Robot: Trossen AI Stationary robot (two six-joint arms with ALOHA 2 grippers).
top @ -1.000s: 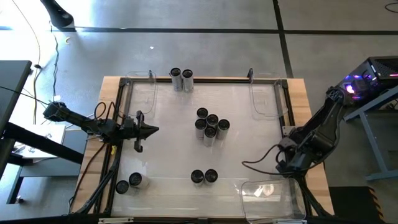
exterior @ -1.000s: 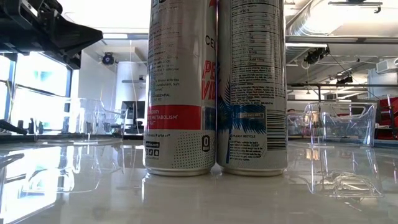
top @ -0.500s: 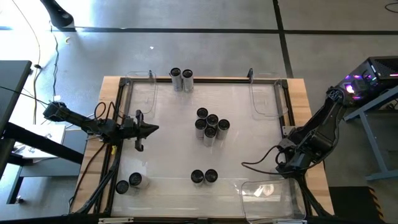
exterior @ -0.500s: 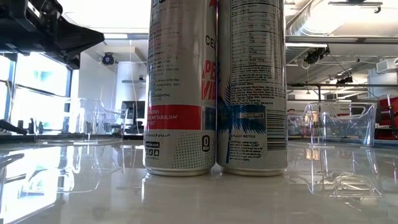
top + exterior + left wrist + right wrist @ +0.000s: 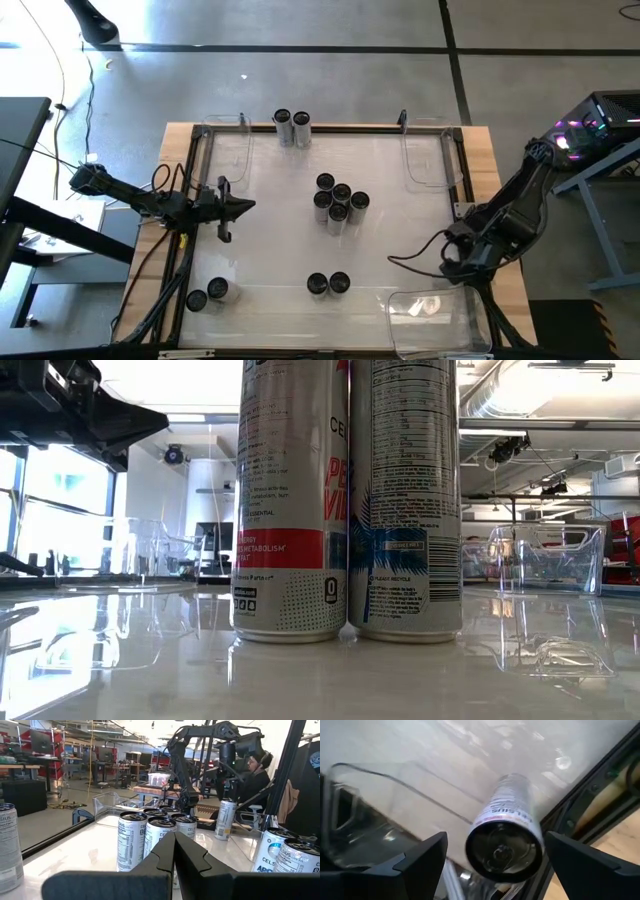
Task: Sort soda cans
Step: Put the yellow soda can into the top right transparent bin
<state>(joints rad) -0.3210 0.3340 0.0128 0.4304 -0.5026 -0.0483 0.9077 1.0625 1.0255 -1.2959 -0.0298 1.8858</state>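
Slightly shifted, right gripper (image 5: 490,855) spreads its jaws around a CELSIUS can (image 5: 504,835); left gripper's (image 5: 174,851) jaws meet.

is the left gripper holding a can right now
No, in the left wrist view the left gripper has its fingers closed together with nothing between them, and the nearest soda cans stand on the table beyond it.

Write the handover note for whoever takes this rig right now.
Left gripper: shut, empty, at the table's left side.
Right gripper: open, one can between its fingers, untouched, at the near-right clear bin.
Unsorted on the table: five-can cluster in the centre, back pair, front pair, front-left pair.
Done: at most one can. Left: the other eleven.
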